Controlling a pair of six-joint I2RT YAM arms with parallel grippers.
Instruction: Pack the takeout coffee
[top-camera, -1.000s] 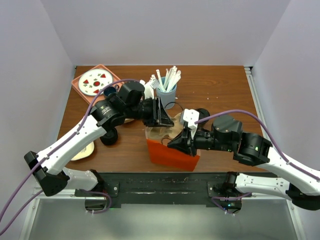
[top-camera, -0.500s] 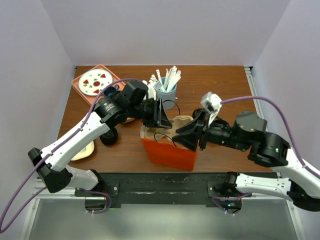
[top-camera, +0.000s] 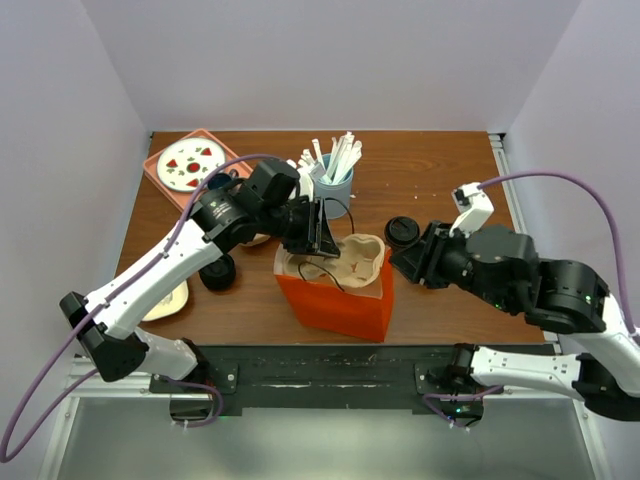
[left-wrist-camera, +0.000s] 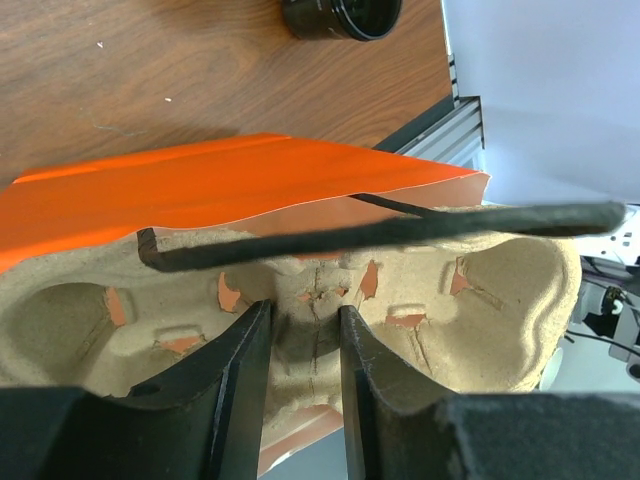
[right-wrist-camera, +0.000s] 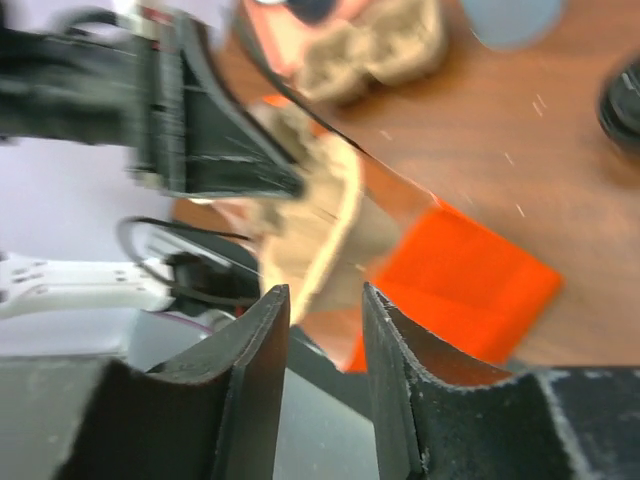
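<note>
The left pincer (left-wrist-camera: 303, 318) is clamped on the centre ridge of the tan moulded-pulp cup carrier (left-wrist-camera: 470, 300), its fingers (left-wrist-camera: 238, 385) pressed to either side. The carrier sits at the mouth of the upright orange paper bag (top-camera: 335, 305) directly below that pincer; the bag's black cord handle (left-wrist-camera: 380, 235) crosses just ahead of the fingertips. The right pincer (top-camera: 408, 260) hangs just right of the bag, jaws apart, nothing between them. By my reading the carrier is only partly in; seating it deeper and letting go are left. Its wells look empty; a black round cup (top-camera: 403, 231), perhaps only a lid, stands just beyond the right pincer, unpacked.
</note>
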